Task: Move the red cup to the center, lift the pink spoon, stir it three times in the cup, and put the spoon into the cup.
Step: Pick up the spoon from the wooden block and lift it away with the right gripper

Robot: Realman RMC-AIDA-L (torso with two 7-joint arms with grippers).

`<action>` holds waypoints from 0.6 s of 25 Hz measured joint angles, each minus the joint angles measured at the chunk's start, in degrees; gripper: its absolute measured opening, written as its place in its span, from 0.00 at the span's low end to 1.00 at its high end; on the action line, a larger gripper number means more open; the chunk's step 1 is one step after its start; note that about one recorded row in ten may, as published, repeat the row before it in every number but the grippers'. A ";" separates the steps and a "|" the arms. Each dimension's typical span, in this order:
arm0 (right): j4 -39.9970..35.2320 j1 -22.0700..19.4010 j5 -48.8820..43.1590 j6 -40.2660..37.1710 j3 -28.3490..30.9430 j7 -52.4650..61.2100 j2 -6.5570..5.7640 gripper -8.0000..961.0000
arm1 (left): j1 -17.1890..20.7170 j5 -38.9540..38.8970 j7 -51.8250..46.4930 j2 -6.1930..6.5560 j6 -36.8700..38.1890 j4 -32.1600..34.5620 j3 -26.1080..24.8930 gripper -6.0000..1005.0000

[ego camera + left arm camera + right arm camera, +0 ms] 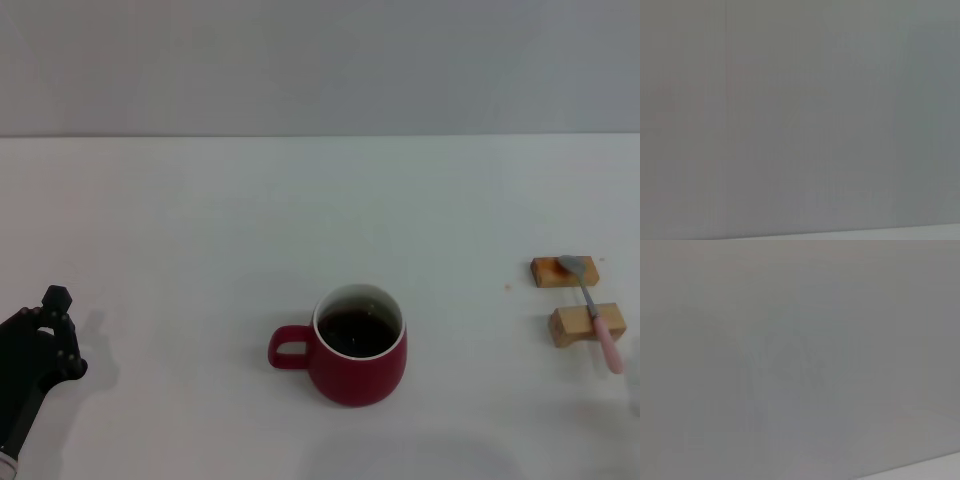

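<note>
The red cup stands upright near the middle front of the white table, handle pointing to the left, with dark liquid inside. The pink spoon lies across two tan wooden blocks at the far right, silver bowl on the far block, pink handle toward the front. My left gripper is at the far left front of the table, well apart from the cup. My right gripper is out of the head view. Both wrist views show only a blank grey wall.
The two tan wooden blocks stand one behind the other at the right edge. The white table ends at a grey wall at the back.
</note>
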 joint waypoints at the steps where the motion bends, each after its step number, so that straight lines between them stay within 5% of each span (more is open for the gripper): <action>1: 0.00 0.00 0.00 0.00 0.00 0.00 0.00 0.60 | 0.00 0.00 0.00 0.00 0.00 0.00 0.00 0.01; 15: 0.90 0.83 -0.08 4.34 -2.12 0.33 -0.05 0.60 | -0.09 0.31 -0.09 0.00 -0.09 0.37 0.13 0.01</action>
